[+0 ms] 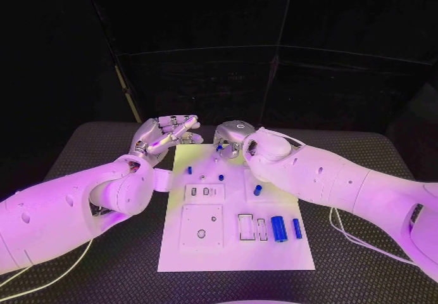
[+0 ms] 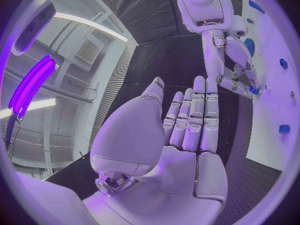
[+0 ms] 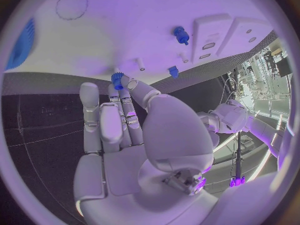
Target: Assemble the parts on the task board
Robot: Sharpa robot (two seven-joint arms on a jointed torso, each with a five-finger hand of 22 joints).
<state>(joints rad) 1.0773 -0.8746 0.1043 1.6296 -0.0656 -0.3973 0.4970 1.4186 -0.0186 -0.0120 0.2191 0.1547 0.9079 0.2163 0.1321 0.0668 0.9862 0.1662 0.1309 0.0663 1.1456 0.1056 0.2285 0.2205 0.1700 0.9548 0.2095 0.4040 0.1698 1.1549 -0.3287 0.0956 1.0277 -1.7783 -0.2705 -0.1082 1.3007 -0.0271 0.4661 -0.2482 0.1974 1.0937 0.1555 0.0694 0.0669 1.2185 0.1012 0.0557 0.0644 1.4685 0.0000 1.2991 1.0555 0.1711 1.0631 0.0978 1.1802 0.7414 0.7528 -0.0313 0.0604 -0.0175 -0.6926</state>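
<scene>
From the head camera I see my right hand (image 1: 235, 136) at the far edge of the task board (image 1: 235, 253), far nearer the small blue part (image 1: 219, 147) there than my left hand (image 1: 167, 135), which is spread and empty just off the board's left corner. My left wrist camera shows the right fingertips (image 2: 250, 82) at that part (image 2: 254, 90). My right wrist camera confirms this, the part (image 3: 117, 81) standing upright at the board's edge.

You are viewing two smooth white arm shells dotted with small holes, a thin white cable trailing beside each, silver segmented left hand (image 1: 164, 135) and right hand (image 1: 233, 136) showing padded fingers
</scene>
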